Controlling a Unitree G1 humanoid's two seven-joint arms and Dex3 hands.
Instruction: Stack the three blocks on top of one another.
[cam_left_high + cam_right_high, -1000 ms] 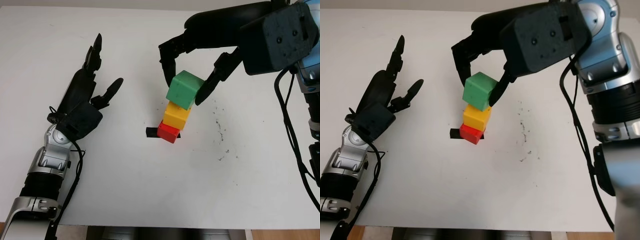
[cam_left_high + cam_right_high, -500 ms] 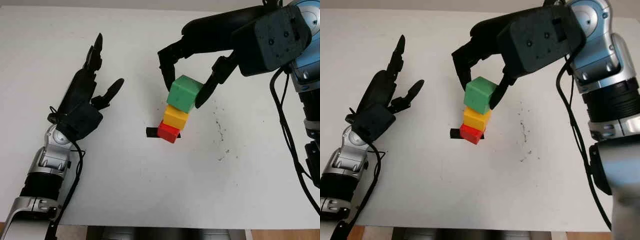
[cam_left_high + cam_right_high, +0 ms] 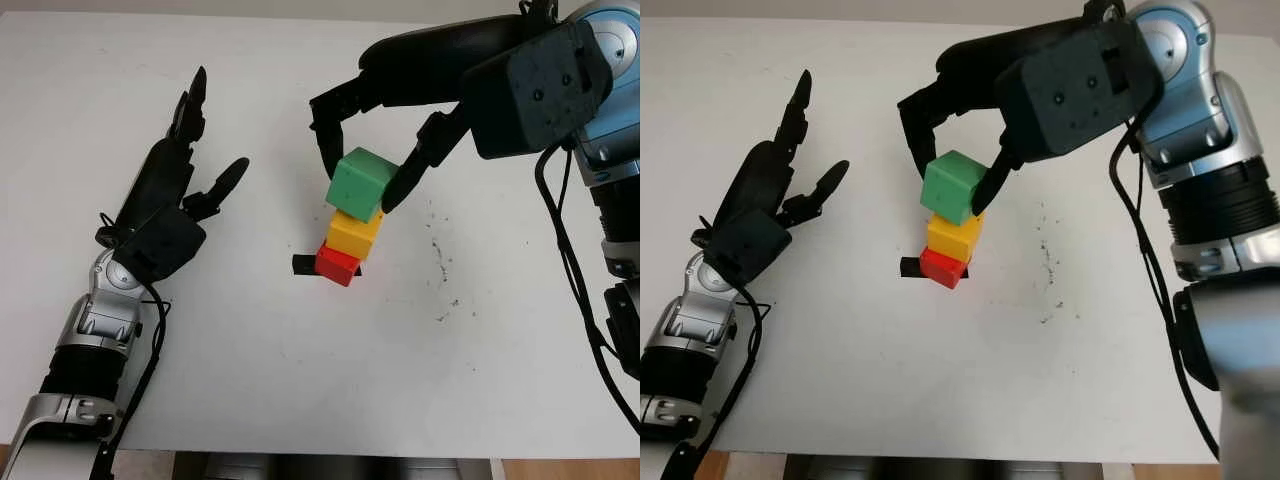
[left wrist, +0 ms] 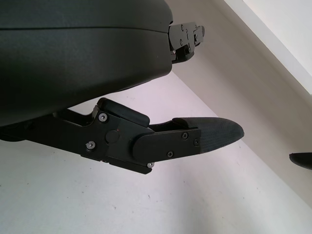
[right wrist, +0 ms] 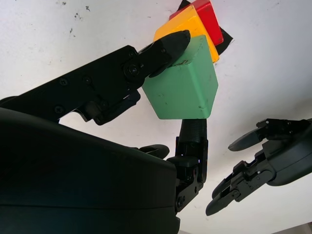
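The right hand (image 3: 365, 150), black and three-fingered, reaches in from the far right of the table and pinches a green plastic cube (image 3: 360, 184) between its fingers (image 5: 161, 46), one fingertip pressed against the cube's right face and others against its far-left side. In the right wrist view the fingertips sit flat on opposite faces of the green cube. The cube is tilted, its near lower edge meeting the top of a yellow plastic cube (image 3: 354, 232) directly beneath it; whether it rests fully on that block cannot be told. The yellow cube sits on a smaller red plastic cube (image 3: 337, 266), and the red one stands on a short strip of black tape (image 3: 303, 264) stuck to the white tabletop (image 3: 300, 380). The three form a leaning column near the middle of the table. A scatter of small dark specks (image 3: 438, 250) marks the surface to the right of the column.

The left hand (image 3: 175, 205) is open and holds nothing, well apart from the column, above the left part of the table.
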